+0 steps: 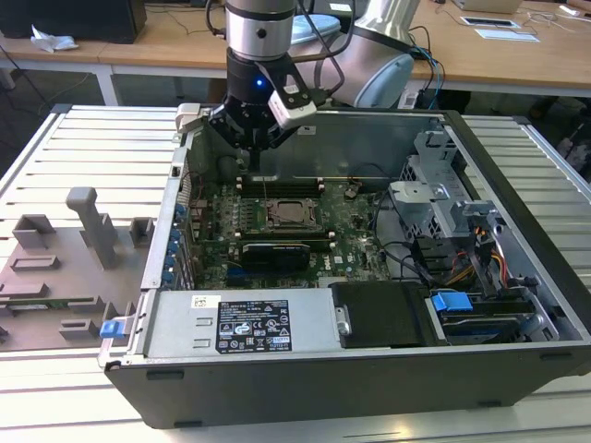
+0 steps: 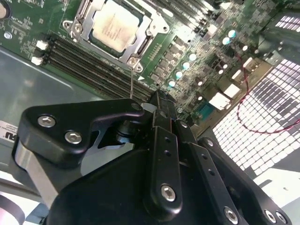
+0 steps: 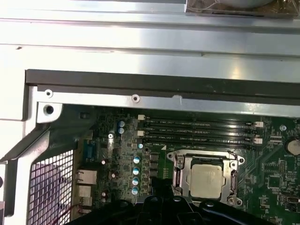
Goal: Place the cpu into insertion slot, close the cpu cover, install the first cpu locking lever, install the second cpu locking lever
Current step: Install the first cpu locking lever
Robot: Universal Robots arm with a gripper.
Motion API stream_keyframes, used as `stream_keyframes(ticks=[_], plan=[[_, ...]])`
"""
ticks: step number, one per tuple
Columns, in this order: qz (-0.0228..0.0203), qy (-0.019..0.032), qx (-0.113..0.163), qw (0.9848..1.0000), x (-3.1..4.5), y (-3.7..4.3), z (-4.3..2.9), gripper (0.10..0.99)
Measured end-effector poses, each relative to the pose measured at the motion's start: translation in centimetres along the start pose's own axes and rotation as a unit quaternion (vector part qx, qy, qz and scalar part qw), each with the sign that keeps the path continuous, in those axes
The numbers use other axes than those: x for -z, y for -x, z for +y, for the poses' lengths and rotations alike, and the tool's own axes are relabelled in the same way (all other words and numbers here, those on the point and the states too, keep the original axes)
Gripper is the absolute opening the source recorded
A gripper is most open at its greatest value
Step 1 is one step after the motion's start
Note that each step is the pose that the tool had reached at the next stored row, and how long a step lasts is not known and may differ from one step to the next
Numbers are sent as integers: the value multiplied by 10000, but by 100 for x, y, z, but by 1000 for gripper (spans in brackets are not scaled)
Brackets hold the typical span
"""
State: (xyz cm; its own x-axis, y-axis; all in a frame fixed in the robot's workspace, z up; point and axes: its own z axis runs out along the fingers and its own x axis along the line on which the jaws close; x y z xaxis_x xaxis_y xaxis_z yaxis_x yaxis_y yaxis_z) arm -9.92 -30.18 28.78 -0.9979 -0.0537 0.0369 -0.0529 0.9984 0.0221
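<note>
Gripper (image 1: 252,155) clenched on nothing, at 11 o'clock of the cpu (image 1: 282,214).
Cpu seated in insertion slot (image 3: 178,174); memory slots (image 1: 282,185) lie between. Exterior view shows gray fixtures (image 1: 55,268) at 9 o'clock of the case (image 1: 369,138).

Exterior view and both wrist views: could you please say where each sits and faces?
Exterior view: off the arm, above the open computer case, looking down at the motherboard; arm and gripper show.
First wrist view: on the arm, facing the cpu; gripper's dark edge shows.
Second wrist view: behind the gripper, facing the motherboard.
Shared: both wrist views show the cpu.
</note>
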Motion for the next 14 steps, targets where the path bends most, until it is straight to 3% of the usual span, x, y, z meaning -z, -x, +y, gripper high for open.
stream_keyframes(ticks=[7, 12, 14], plan=[[-4, 68, 2, 10000, -58, 1, 92, 106], [-3, 74, 4, 10000, -211, 23, 159, 106], [-3, 72, 2, 10000, -222, 61, 158, 106]])
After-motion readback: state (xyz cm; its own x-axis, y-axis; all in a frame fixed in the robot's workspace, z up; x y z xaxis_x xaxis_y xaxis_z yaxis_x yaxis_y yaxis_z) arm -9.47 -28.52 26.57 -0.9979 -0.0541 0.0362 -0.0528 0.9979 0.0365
